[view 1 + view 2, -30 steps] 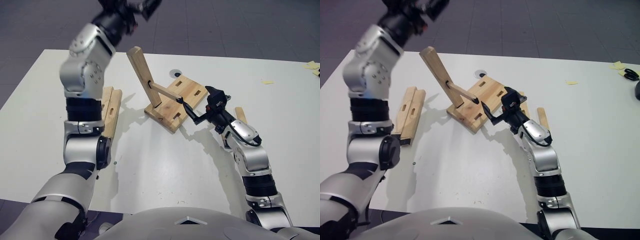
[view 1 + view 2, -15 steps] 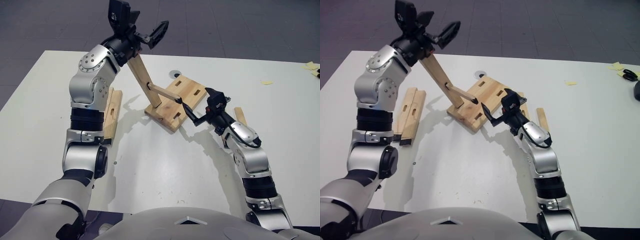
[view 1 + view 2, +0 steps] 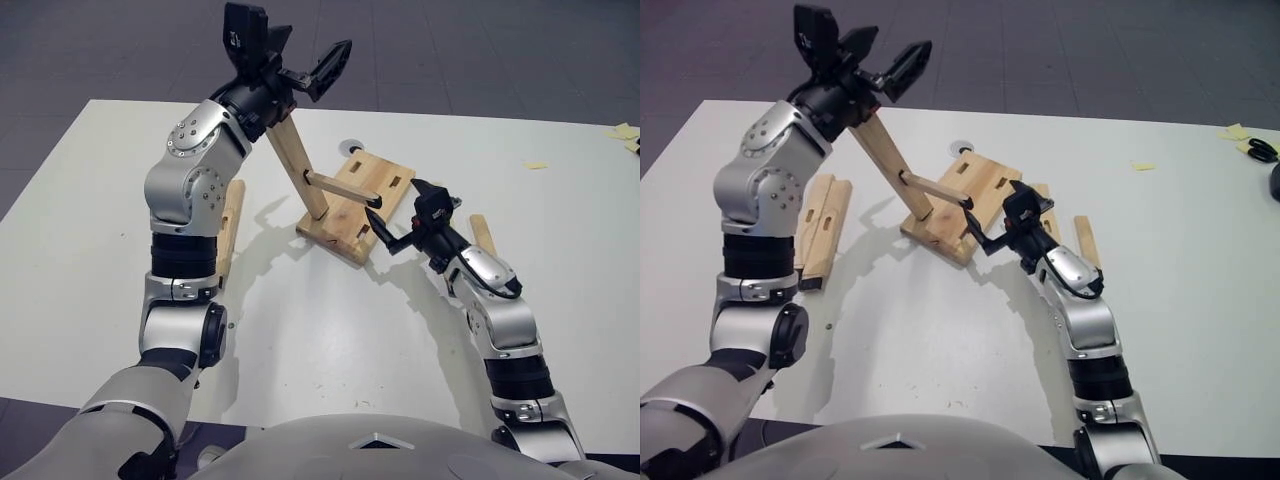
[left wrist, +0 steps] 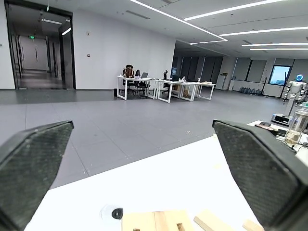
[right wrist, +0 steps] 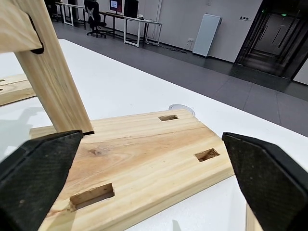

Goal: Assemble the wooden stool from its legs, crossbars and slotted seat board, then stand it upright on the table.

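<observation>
A white tabletop (image 3: 330,330) carries the parts. Near the centre of the head view lies the pale rectangular wooden seat board (image 3: 378,180) with its cut slots, flat on the tabletop. A light wooden leg (image 3: 298,170) rises from the board's lower left corner, tilted toward the upper left of the frame. A thin wooden crossbar (image 3: 345,189) sticks out of the leg's side toward the right, above the board.

The left tool (image 3: 312,52) is at the top centre of the frame, just over the leg's upper end, with its fingers spread wide and nothing between them. I cannot tell whether its base touches the leg.

The right tool (image 3: 381,226) sits right of centre at the board's near edge, also spread wide and pinching nothing. The crossbar's free end is just beside its lower finger.

Two more long wooden legs (image 3: 823,225) lie side by side at the left, partly behind the left arm. A short wooden bar (image 3: 1084,240) lies to the right, beside the right forearm.
</observation>
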